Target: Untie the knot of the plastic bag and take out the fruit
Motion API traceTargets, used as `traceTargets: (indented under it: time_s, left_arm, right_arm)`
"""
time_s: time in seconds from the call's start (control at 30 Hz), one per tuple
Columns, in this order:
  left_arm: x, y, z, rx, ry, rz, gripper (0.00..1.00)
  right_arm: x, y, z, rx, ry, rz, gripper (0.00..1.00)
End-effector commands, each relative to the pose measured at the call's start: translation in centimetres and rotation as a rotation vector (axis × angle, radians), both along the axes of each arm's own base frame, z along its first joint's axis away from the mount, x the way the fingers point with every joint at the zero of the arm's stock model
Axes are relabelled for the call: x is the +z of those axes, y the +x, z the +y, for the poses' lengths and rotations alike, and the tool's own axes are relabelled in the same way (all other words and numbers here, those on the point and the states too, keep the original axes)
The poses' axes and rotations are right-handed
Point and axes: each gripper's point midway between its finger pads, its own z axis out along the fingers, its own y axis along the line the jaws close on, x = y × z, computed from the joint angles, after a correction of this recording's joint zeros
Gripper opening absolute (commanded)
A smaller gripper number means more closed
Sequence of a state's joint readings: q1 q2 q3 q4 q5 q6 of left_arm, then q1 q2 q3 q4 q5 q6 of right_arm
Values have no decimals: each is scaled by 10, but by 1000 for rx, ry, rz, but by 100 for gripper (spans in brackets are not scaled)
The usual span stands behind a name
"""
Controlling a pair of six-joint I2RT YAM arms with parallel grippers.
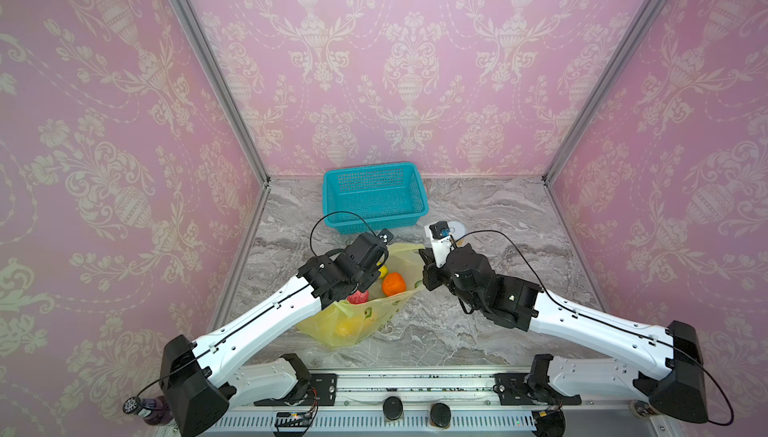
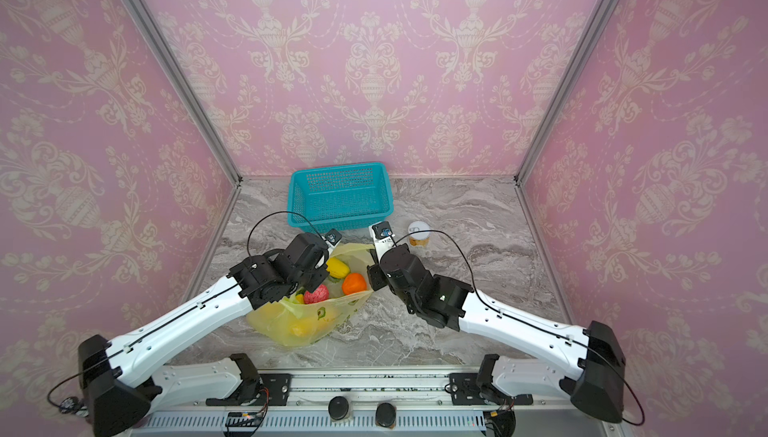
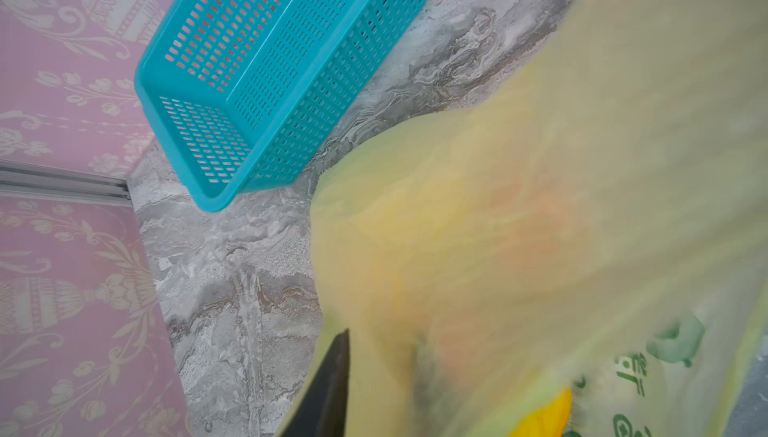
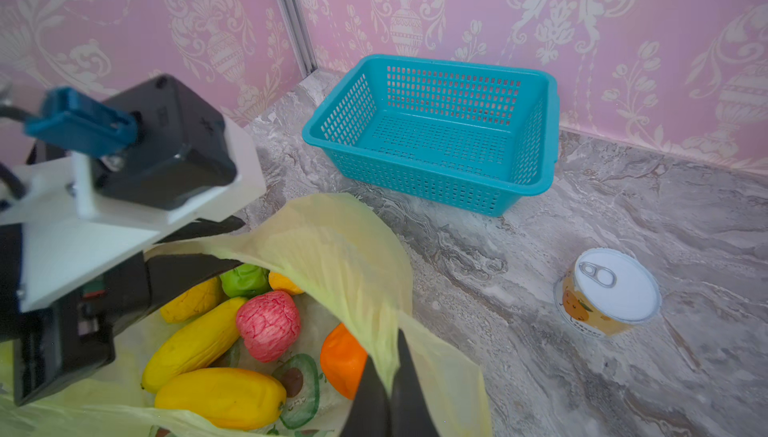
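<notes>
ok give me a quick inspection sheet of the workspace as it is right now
surface: grey marble tabletop, no spills seen
job's things: plastic bag lying with its mouth open; no knot seen; fruit inside it, none seen outside
clutter: teal basket, empty, behind the bag; pull-tab can upright on the right side
grippers: left gripper fingers closing on the bag's rim on its side; right gripper fingers shut, pinching the opposite rim
cables: a black cable loops off each wrist, neither seen snagged
surroundings: pink patterned walls, metal corner posts
</notes>
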State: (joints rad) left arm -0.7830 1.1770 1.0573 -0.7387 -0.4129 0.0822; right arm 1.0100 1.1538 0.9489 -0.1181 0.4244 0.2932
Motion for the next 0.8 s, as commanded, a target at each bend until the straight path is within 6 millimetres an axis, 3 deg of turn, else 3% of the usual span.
traceTargets:
  time_s: [0.0, 0.23, 0.37, 0.5, 0.63, 0.77]
  left_arm:
    - [24, 13, 15, 79, -31, -114, 0]
    - [79, 44, 69, 382, -286, -165, 0]
    - [113, 47, 76, 402, -316, -200, 0]
    - [134, 41, 88, 456, -335, -248, 0]
    - [110, 27, 87, 476, -401, -201, 0]
    - [47, 17, 63, 412, -467, -48, 0]
  right_arm:
    - [-1, -5, -1, 19, 25, 16, 0]
    - [-5, -7, 26, 106, 50, 50, 0]
    - [-6, -3, 44, 135, 56, 71, 0]
    - [-6, 2, 53, 139, 72, 69, 0]
    - [-17, 8, 49, 92, 42, 71, 0]
    - [-31, 15, 35, 26, -12, 66, 0]
